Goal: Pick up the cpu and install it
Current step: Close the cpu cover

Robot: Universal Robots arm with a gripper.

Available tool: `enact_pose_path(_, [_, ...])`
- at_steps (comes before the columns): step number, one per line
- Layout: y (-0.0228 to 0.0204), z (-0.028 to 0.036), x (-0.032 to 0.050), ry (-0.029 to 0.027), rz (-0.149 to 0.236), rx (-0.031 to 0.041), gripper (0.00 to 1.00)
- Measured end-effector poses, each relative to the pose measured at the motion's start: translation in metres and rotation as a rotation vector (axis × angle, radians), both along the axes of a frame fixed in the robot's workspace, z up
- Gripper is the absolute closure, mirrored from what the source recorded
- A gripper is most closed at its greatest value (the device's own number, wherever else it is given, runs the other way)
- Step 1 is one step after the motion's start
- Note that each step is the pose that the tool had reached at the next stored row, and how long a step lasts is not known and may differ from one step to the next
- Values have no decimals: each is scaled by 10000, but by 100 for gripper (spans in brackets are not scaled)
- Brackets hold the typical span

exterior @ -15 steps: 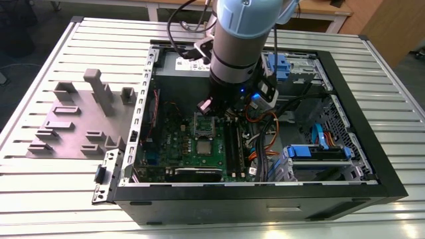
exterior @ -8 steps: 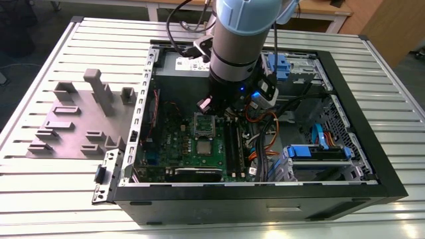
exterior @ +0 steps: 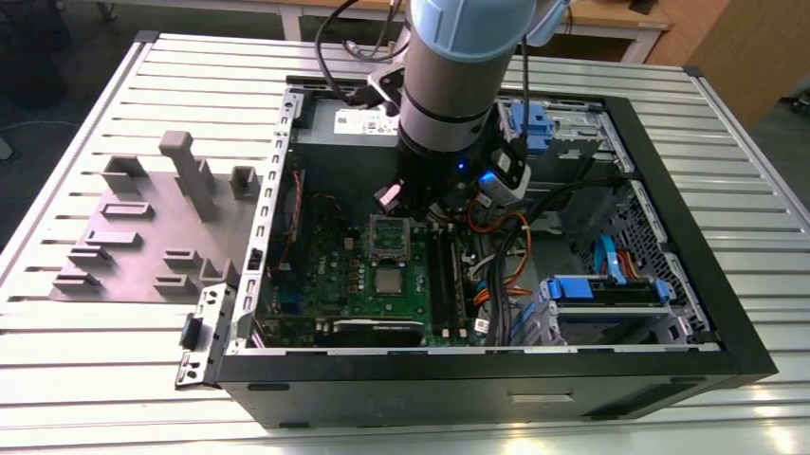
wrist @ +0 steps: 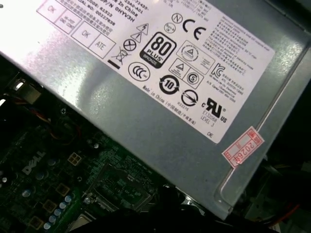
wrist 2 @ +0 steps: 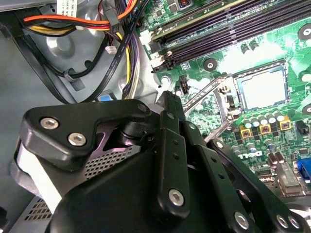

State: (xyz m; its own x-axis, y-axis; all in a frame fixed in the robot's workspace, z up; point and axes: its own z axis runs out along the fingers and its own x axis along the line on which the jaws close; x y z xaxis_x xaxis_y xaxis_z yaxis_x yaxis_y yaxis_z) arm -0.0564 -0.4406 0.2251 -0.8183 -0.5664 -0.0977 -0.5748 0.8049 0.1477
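The cpu (exterior: 390,278) is a small silver square lying flat on the green motherboard (exterior: 341,284) inside the open computer case. The second wrist view shows the cpu (wrist 2: 261,87) sitting inside a dark square surround. A silver socket frame with a dark centre (exterior: 387,237) lies just behind it, hinged open. My gripper (exterior: 428,204) hangs under the arm's wrist above the board, over the far side of the socket frame and a short way from the cpu. In the second wrist view the black gripper (wrist 2: 175,145) covers the near half of the picture.
A grey plastic fixture with upright blocks (exterior: 152,227) lies on the slatted table at the exterior view's left. The case holds memory slots (wrist 2: 228,29), bundled cables (exterior: 506,256), a blue drive cage (exterior: 608,289) and a grey power supply (wrist: 160,97) close to the wrist.
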Motion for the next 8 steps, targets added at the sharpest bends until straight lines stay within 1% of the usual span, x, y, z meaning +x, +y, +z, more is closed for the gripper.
enact_pose_path(8, [0, 30, -9, 0, 8, 0, 89])
